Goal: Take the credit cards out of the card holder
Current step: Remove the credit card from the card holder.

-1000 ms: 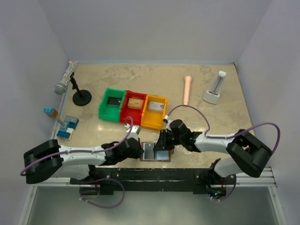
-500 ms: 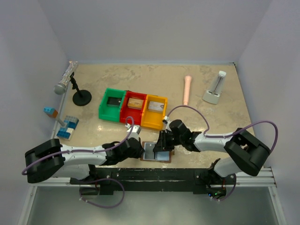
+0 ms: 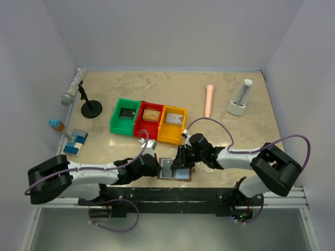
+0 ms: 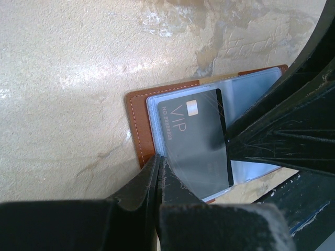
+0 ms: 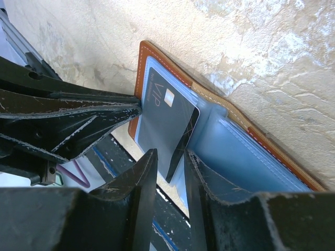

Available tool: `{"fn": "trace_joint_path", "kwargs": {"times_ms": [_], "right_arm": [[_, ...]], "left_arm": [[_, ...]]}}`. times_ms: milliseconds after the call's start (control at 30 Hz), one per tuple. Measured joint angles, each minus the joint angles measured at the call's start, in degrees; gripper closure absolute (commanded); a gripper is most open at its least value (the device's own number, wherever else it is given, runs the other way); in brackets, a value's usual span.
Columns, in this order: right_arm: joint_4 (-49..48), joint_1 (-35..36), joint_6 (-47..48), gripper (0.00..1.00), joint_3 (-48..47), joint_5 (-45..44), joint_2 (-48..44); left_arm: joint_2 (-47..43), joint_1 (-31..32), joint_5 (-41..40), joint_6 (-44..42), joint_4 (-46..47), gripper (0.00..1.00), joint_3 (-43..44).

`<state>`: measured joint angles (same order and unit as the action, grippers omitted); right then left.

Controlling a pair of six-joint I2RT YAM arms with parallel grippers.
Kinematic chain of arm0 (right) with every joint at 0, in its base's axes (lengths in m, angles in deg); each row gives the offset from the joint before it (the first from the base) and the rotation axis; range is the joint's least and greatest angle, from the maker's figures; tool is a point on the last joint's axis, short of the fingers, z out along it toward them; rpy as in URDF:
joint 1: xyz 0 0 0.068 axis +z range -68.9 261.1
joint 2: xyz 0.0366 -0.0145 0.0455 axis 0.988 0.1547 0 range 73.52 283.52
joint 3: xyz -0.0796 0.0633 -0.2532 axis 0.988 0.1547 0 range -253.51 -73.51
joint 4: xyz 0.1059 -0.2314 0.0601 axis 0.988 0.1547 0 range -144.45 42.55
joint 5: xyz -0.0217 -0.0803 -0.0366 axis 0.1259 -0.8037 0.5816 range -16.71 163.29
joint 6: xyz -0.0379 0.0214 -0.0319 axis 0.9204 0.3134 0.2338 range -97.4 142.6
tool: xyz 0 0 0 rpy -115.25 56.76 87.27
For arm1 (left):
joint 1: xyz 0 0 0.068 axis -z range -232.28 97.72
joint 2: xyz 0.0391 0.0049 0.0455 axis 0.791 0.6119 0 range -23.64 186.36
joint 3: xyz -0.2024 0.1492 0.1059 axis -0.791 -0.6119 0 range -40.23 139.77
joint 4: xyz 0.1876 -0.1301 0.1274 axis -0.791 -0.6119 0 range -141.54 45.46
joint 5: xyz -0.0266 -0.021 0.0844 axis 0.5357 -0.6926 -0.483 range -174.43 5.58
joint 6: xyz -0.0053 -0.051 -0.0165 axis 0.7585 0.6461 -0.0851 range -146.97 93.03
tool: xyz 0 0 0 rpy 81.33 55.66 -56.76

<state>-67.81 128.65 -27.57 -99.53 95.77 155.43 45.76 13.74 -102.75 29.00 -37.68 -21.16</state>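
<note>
While nothing large has changed from a second earlier, a slight inward shift of the right arm's elbow is noted in the top view. The card holder, both grippers and all other items are found in the same spots.

Far left on the table [image 3: 157, 86], a microphone [image 3: 69, 94] on a black stand and blue-white blocks [image 3: 76, 142] are seen. Mid-table, a green bin [image 3: 116, 125], a red bin [image 3: 141, 129] and a yellow bin [image 3: 168, 137] are lined up side by side, touching.

Just in front of the bins, near the table's front edge, the card holder [image 4: 137, 125] is laid open and flat between the two grippers, pale blue inside facing up, brown rim showing around it.

The left gripper [image 4: 158, 163] is set low at the holder's left edge. Its fingers are pressed together with no gap, tips touching the edge of the clear sleeve. Whether anything thin is pinched cannot be told.

A dark card [image 4: 193, 136] marked VIP is seen lying square in the holder's left sleeve.

The right gripper [image 5: 170, 157] is placed over the holder from the right, fingers slightly apart. The card's right edge lies in the gap, but contact with the pads cannot be confirmed.

At the back right, a pink rod [image 3: 209, 100] and a white device [image 3: 239, 99] are seen, well apart from the arms.
</note>
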Motion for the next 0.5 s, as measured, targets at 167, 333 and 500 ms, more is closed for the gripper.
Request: {"fn": "trace_joint_path", "kwargs": {"times_ms": [167, 333, 500], "right_arm": [[0.0, 0.0, 0.0, 0.57, 0.0, 0.0, 0.2], [0.0, 0.0, -0.1, 0.55, -0.1, 0.0, 0.1], [-0.7, 0.0, -0.2, 0.65, 0.1, 0.0, 0.1]], "left_arm": [[0.0, 0.0, 0.0, 0.1, 0.2, 1.0, -0.1], [-0.1, 0.0, -0.1, 0.5, 0.4, 1.0, -0.2], [-0.1, 0.0, -0.1, 0.5, 0.4, 1.0, -0.2]]}}
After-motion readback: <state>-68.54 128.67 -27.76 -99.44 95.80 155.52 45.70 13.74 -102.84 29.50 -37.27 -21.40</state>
